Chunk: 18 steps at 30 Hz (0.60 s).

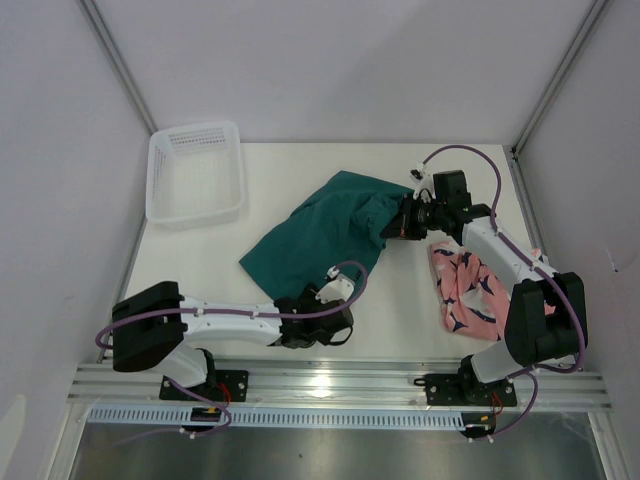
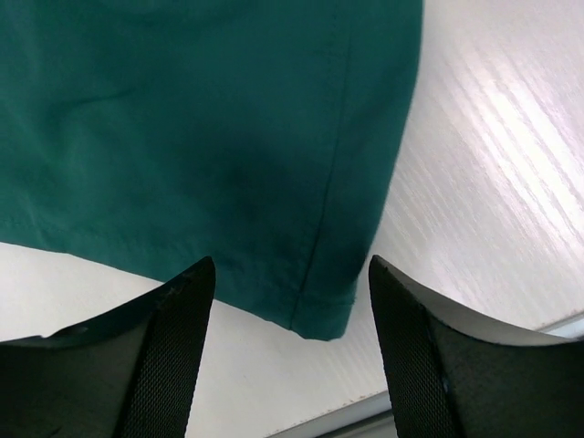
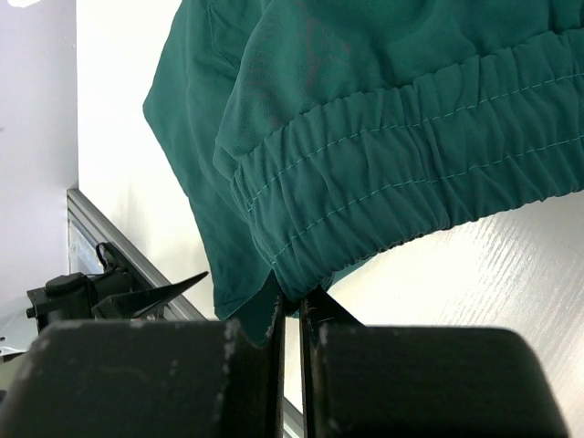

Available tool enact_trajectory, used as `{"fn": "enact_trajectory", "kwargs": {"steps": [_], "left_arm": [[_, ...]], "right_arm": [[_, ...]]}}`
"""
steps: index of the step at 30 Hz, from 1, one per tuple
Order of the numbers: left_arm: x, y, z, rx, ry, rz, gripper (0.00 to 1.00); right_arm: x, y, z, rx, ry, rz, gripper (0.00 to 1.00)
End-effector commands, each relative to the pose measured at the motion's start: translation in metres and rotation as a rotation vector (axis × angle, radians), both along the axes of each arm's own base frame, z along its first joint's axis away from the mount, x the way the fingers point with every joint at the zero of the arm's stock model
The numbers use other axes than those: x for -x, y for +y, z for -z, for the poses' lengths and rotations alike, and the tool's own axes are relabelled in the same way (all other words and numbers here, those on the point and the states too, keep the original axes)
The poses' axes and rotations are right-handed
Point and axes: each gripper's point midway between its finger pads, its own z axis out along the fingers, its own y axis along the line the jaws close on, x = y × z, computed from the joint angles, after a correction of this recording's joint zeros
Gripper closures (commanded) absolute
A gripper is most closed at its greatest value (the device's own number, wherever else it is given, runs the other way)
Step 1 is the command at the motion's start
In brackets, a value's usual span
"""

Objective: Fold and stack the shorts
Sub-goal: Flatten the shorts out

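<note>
The dark teal shorts (image 1: 320, 235) lie spread across the middle of the table. My right gripper (image 1: 398, 226) is shut on their elastic waistband (image 3: 383, 182) at the right side, lifting that edge a little. In the left wrist view a hem corner of the teal shorts (image 2: 324, 315) lies on the table between my open left gripper (image 2: 292, 301) fingers, not touched by them. From above, the left gripper (image 1: 322, 318) sits low at the shorts' near hem. The salmon-pink shark-print shorts (image 1: 468, 288) lie crumpled at the right, beside the right arm.
A white mesh basket (image 1: 195, 172) stands at the back left corner. The table's metal front rail (image 1: 330, 380) runs just in front of the left gripper. Grey walls close in both sides.
</note>
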Motion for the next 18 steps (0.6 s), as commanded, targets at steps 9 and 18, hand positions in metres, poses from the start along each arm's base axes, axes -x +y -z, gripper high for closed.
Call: {"fn": "enact_trajectory", "kwargs": {"steps": [9, 18], "left_arm": [[0.011, -0.002, 0.012, 0.107, 0.106, 0.010, 0.52], [0.005, 0.016, -0.007, 0.094, 0.078, -0.056, 1.00]], "right_arm": [[-0.010, 0.005, -0.022, -0.053, -0.047, -0.006, 1.00], [-0.033, -0.027, -0.029, -0.065, 0.034, 0.130, 1.00]]}}
